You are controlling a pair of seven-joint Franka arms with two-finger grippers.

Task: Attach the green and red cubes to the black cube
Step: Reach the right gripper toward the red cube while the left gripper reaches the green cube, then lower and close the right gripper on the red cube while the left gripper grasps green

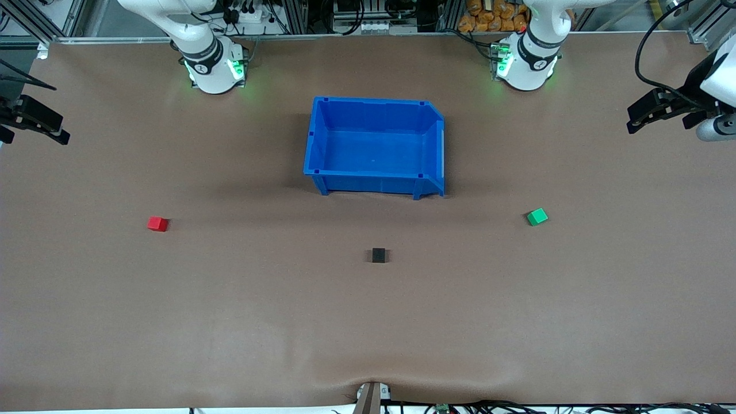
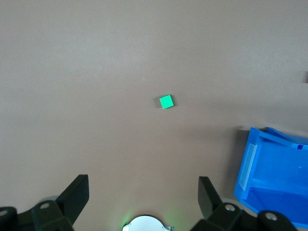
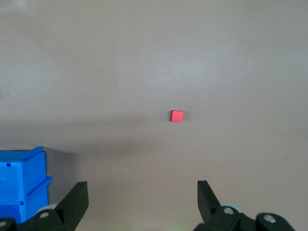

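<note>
Black cube (image 1: pixel 378 255) sits square-on nearer your camera than the blue bin (image 1: pixel 322 138), red cube (image 1: pixel 157 223) and skewed green cube (image 1: pixel 537 217) well apart at the table's ends, while left gripper (image 2: pixel 143 198) and right gripper (image 3: pixel 142 201) wait spread wide.

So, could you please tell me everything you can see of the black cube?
The black cube is a small, plain, matte block with flat faces and no markings. It sits flat on the brown table, alone and untouched. It lies nearer the front camera than the blue bin, roughly midway between the red cube and the green cube, a little nearer the camera than both.
</note>
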